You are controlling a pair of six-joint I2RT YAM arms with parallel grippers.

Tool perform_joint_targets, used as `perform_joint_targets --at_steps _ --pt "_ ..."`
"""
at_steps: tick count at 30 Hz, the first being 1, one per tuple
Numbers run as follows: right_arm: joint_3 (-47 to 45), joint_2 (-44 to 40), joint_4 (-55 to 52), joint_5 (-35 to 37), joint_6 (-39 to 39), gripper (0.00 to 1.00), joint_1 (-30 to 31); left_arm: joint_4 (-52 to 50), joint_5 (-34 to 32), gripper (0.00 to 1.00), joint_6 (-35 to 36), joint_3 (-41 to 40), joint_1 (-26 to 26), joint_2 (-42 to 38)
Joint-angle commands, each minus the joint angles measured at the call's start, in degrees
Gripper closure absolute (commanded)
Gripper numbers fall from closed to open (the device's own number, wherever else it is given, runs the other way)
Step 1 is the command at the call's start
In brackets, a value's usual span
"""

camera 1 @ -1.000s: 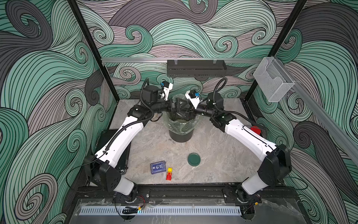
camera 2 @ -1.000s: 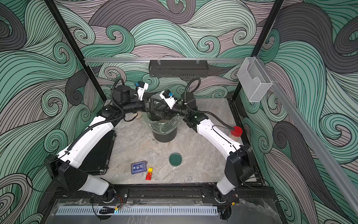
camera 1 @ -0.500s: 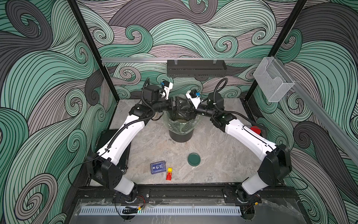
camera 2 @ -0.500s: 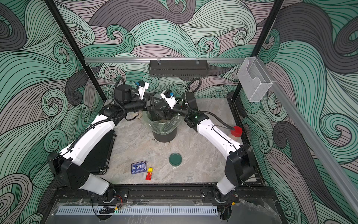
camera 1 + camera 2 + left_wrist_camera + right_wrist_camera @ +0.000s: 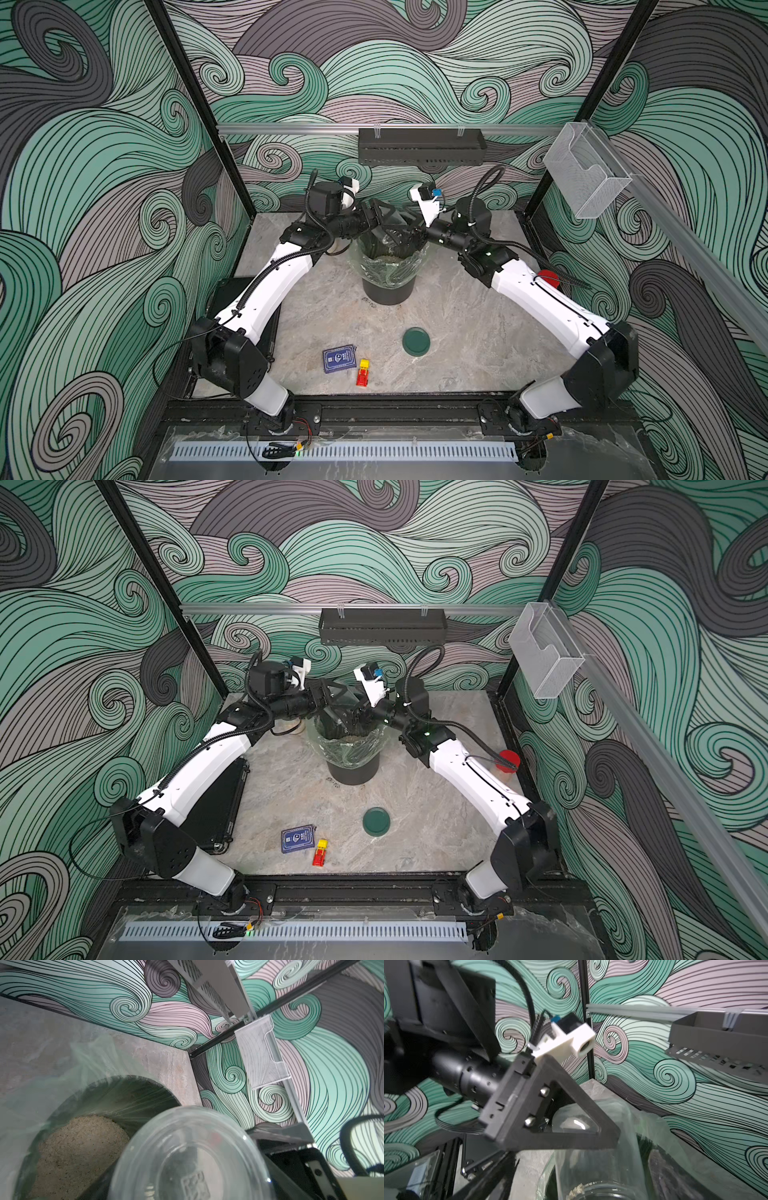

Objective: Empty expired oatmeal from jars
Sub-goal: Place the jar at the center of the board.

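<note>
The left tool (image 5: pixel 381 224) gripped an upturned clear jar (image 5: pixel 187 1157), its mouth pointing down into the lined black bin (image 5: pixel 386 291). The right tool (image 5: pixel 409 237) stood wide open, its fingers either side of that jar without touching it. Beneath both tools, oatmeal (image 5: pixel 79 1147) lay heaped in the bin.

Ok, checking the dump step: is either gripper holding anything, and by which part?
The left gripper grips the clear jar across its side wall near the base, mouth down over the bin. The right gripper holds nothing.
</note>
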Motion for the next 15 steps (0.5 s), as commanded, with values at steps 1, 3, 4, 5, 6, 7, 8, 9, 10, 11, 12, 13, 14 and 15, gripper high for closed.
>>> perform_joint_targets --at_steps 1,3,4,5,6,7,8,9,10,11,12,13,14,15 --pt "-0.31 -3.91 0.77 6.17 15.76 0.01 -0.01 9.07 -0.58 1.00 -11.10 -1.09 0.63 -1.90" --pt "-2.92 -5.73 1.56 7.05 22.88 0.01 -0.02 13.59 -0.02 1.00 -16.59 -2.79 0.80 -2.13" --pt "-4.31 -6.47 2.49 7.07 25.42 0.01 -0.04 15.44 0.27 1.00 -19.21 -3.43 0.82 -2.13" --pt "-6.02 -7.29 3.67 7.11 27.91 0.02 -0.03 17.31 0.60 1.00 -22.17 -4.11 0.82 -1.99" --pt "-7.44 -7.91 4.64 7.31 30.20 0.01 0.00 18.67 0.93 1.00 -25.08 -4.52 0.86 -1.81" --pt "-8.37 -8.35 5.07 7.50 31.70 0.01 0.00 19.63 1.27 1.00 -27.30 -4.82 0.84 -1.68" --pt "-9.26 -8.77 5.44 7.59 32.98 0.01 0.00 20.36 1.72 1.00 -29.95 -4.94 0.83 -1.44" --pt "-10.09 -9.15 5.80 7.88 33.94 0.01 -0.10 21.02 2.31 1.00 -32.11 -5.03 0.90 -1.19" --pt "-10.82 -9.48 6.04 8.26 34.52 0.01 -0.16 21.96 2.92 1.00 -34.09 -5.17 0.85 -1.09" --pt "-11.47 -9.69 6.23 8.68 35.06 0.01 -0.36 23.02 3.45 1.00 -36.18 -5.46 0.84 -0.86" --pt "-11.90 -9.77 6.12 8.86 35.51 0.01 -0.69 24.12 3.72 1.00 -38.09 -5.83 0.82 -0.85" --pt "-12.15 -9.77 5.89 9.10 36.02 0.01 -0.93 25.26 3.90 1.00 -39.66 -6.35 0.82 -0.92" --pt "-12.42 -9.72 5.44 9.42 37.00 0.01 -1.40 26.73 3.99 1.00 -41.34 -7.04 0.95 -1.04" --pt "-12.66 -9.56 5.41 9.32 37.85 0.01 -1.63 27.87 3.91 1.00 -42.58 -7.66 0.98 -1.06"
